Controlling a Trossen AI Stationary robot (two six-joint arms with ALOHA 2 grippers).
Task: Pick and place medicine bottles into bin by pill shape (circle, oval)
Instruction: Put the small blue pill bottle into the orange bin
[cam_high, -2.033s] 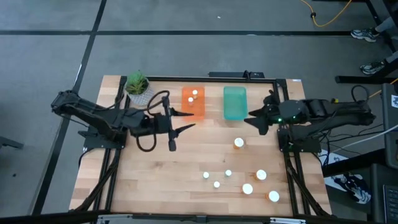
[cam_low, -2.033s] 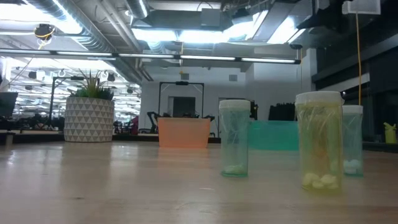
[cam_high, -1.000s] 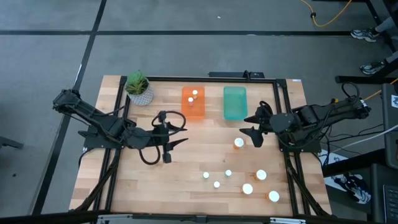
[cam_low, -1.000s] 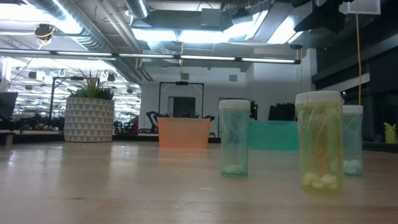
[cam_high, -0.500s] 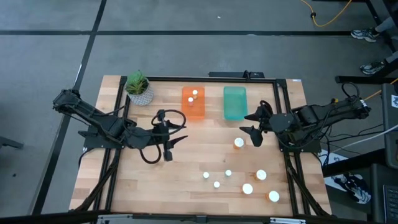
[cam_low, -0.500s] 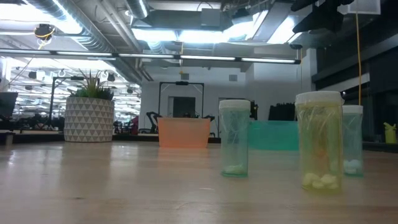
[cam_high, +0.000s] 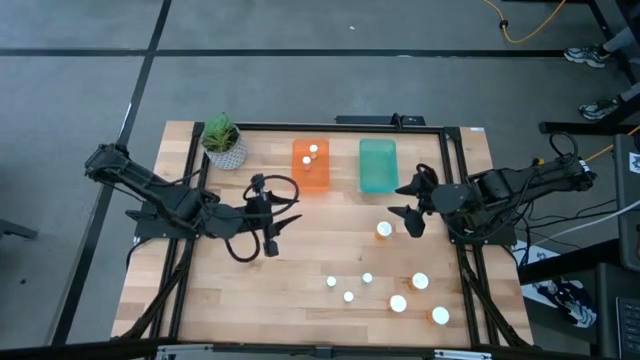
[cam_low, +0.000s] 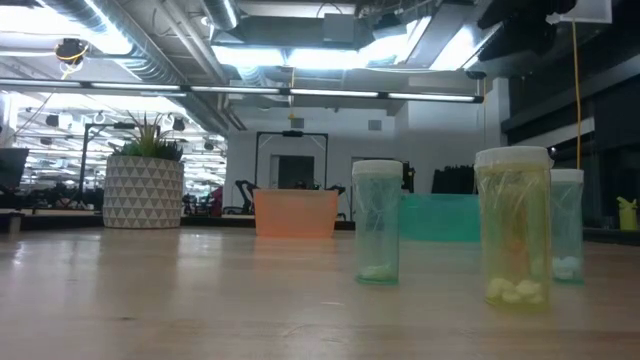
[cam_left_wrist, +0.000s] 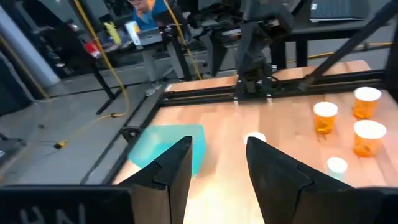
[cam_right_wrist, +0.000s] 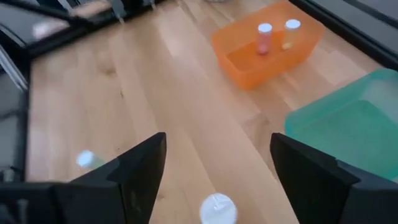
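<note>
seven medicine bottles (cam_high: 384, 230) standing upright on the wooden surface (cam_high: 300, 290), long axes vertical, white caps up — one alone near the right gripper, six more clustered toward the front right: small ones at (cam_high: 331, 283), (cam_high: 349, 296) and (cam_high: 367, 279), larger ones at (cam_high: 420, 282), (cam_high: 398, 303) and (cam_high: 440, 316). two further bottles upright inside the orange bin (cam_high: 311, 165), caps showing at (cam_high: 313, 150) and (cam_high: 307, 160). teal bin (cam_high: 378, 165) just beside the orange one, apart from it, no bottles visible inside.

left gripper (cam_high: 283, 227) over the middle of the surface, in front of the orange bin, fingers parted and gripping nothing — fingers pointing toward the right side. left wrist view: both dark fingers (cam_left_wrist: 175, 168) apart, with the teal bin (cam_left_wrist: 165, 149) and several amber bottles (cam_left_wrist: 324, 117) beyond.

right gripper (cam_high: 408, 199) just beside the teal bin's near right corner, fingers spread wide, empty, aimed toward the left arm; lone bottle near the front finger but apart from it. right wrist view: that bottle's white cap (cam_right_wrist: 217, 208) between the spread fingers (cam_right_wrist: 143, 165), orange bin (cam_right_wrist: 267, 43) with its two upright bottles farther off.

low view: three bottles upright in a row, pale pills resting at the bottoms, (cam_low: 377, 222), (cam_low: 514, 226), (cam_low: 566, 225).

potted plant (cam_high: 222, 140) at the far left corner.
</note>
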